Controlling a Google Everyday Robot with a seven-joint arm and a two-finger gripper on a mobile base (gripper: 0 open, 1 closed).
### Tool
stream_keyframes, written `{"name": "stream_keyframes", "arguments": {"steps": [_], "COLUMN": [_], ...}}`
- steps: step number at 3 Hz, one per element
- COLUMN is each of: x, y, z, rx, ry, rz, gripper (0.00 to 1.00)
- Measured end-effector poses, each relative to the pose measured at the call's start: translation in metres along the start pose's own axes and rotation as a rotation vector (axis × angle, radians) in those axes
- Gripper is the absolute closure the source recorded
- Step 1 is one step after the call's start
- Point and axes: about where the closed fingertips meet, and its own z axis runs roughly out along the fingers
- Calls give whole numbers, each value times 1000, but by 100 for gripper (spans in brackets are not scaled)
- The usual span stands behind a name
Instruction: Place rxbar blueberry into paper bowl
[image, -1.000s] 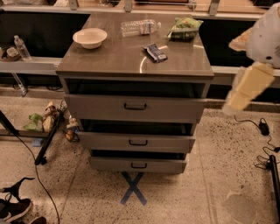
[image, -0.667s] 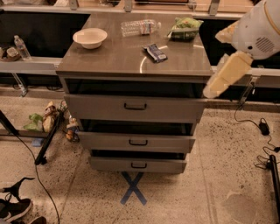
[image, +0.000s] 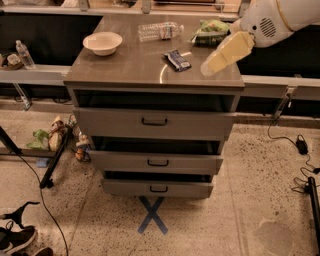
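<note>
The rxbar blueberry (image: 177, 59), a small dark bar with light print, lies flat on the grey top of the drawer cabinet (image: 125, 67), right of centre. The paper bowl (image: 102, 43), off-white and upright, stands at the top's left rear and looks empty. My gripper (image: 212, 65) is a cream part on a white arm that comes in from the upper right. It hangs above the top's right front area, to the right of the bar and apart from it. It holds nothing that I can see.
A clear plastic bottle (image: 159, 31) lies at the rear centre and a green crinkled snack bag (image: 210, 27) at the rear right. The cabinet's three drawers (image: 154, 122) stand slightly pulled out. A blue X (image: 152, 215), cables and shoes are on the floor.
My arm and gripper have swung in from the right of the cabinet, up and to the left, over the top's right side. The bar, bowl, bottle and bag have not moved.
</note>
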Motion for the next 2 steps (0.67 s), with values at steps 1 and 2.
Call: {"name": "stream_keyframes", "arguments": {"steps": [1, 2], "x": [2, 6], "y": [2, 7], "z": [6, 20], "rx": [-3, 17], "ry": [-26, -84], "rz": [25, 100], "gripper": [0, 0]}}
